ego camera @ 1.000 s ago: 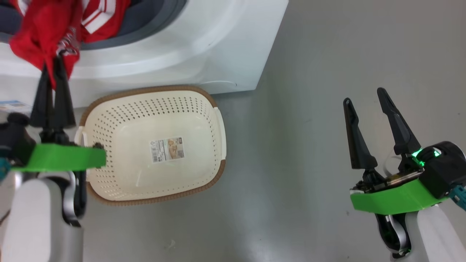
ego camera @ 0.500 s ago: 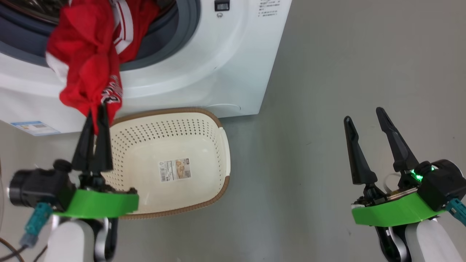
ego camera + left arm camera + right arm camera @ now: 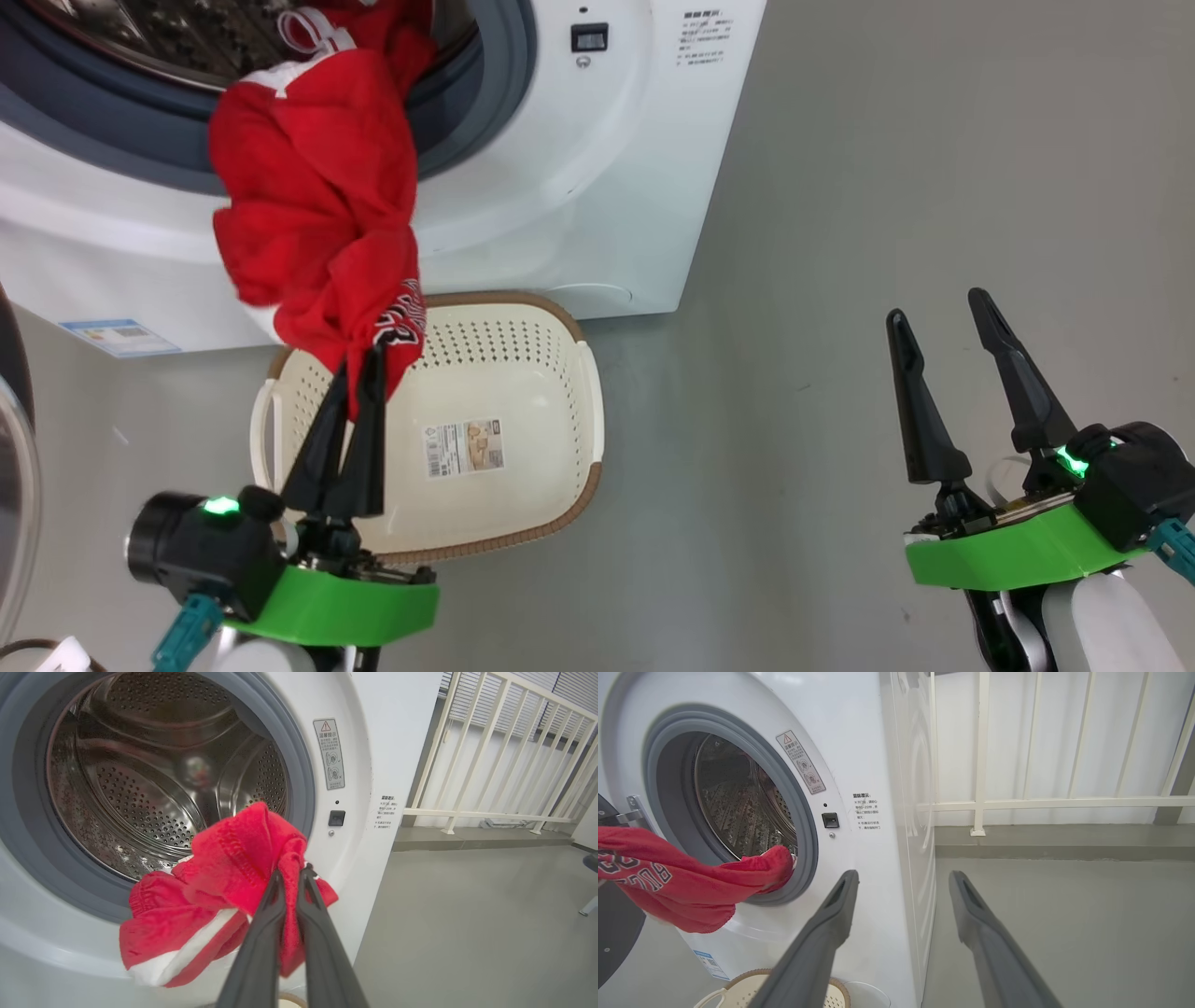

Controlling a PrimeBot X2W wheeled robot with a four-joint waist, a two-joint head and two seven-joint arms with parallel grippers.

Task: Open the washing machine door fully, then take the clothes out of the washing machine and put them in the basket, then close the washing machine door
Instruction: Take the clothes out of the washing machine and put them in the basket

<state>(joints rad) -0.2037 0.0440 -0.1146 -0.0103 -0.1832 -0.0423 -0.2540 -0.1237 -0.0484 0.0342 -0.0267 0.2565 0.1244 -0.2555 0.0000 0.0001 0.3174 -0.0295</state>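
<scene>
My left gripper (image 3: 366,359) is shut on a red jersey (image 3: 317,215), which stretches from the drum mouth of the white washing machine (image 3: 579,187) down over the basket's far left rim. In the left wrist view the fingers (image 3: 266,933) pinch the bunched red cloth (image 3: 233,872) before the steel drum (image 3: 140,779). The cream basket (image 3: 523,373) stands on the floor against the machine's front, with only its paper label inside. The black door (image 3: 612,924) hangs open at the left. Over bare floor at the right my right gripper (image 3: 943,322) stands open and holds nothing.
Grey floor (image 3: 840,233) spreads to the right of the machine and basket. A white railing (image 3: 1064,802) and a wall stand behind the machine. A blue label sticker (image 3: 119,336) sits low on the machine's front.
The head camera has tilted up, so more of the drum opening shows. My left gripper has drawn the red jersey out of the drum, towards the right and over the basket. The right gripper stays put.
</scene>
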